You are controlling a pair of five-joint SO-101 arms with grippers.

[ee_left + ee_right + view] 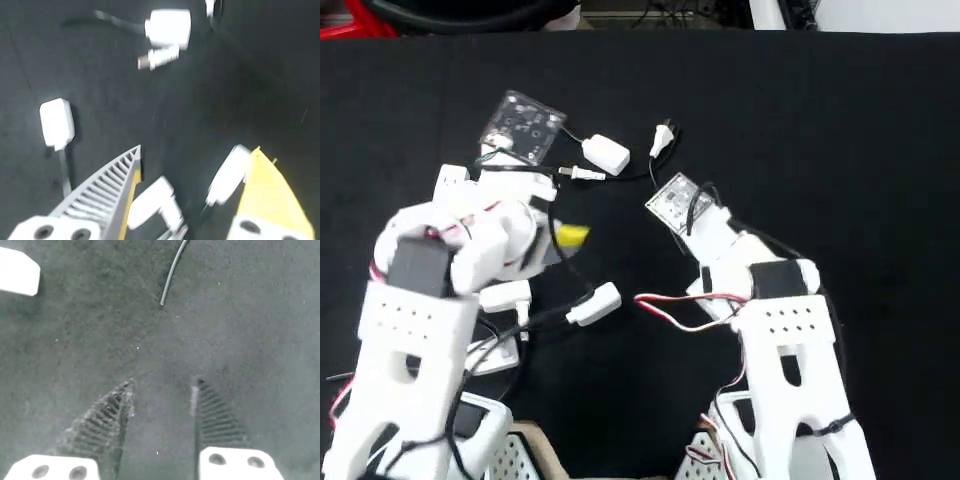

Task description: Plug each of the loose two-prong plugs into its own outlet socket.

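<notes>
Left gripper (197,148) parted, right gripper (164,383) parted

We read no text, label, brand, number or sign.
- Far-left board (523,125) on left arm: dark specks and pale patches on face, too small for us to read.
- Centre board (672,200), just beside arm tip: faint marks, not legible to us.
- White adapter (607,154) between boards: any print too small for us to tell.
- White plug (56,122) in left wrist view: blurred, we cannot tell any marking.
</notes>
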